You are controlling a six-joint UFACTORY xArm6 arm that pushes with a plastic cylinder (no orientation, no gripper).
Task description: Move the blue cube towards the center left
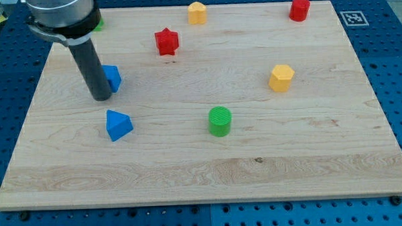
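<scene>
The blue cube (pixel 112 78) sits at the view's left, partly hidden behind my rod. My tip (pixel 101 98) rests on the board just left of and below the cube, touching or nearly touching its left side. A second blue block, a triangular wedge (pixel 118 124), lies below the cube, a short way below and to the right of my tip.
A red star (pixel 166 42) lies at upper centre. A yellow block (pixel 197 12) and a red cylinder (pixel 299 8) sit along the top. A yellow hexagonal block (pixel 281 77) is at the right, a green cylinder (pixel 220 121) at centre. A green block (pixel 99 24) peeks out behind the arm.
</scene>
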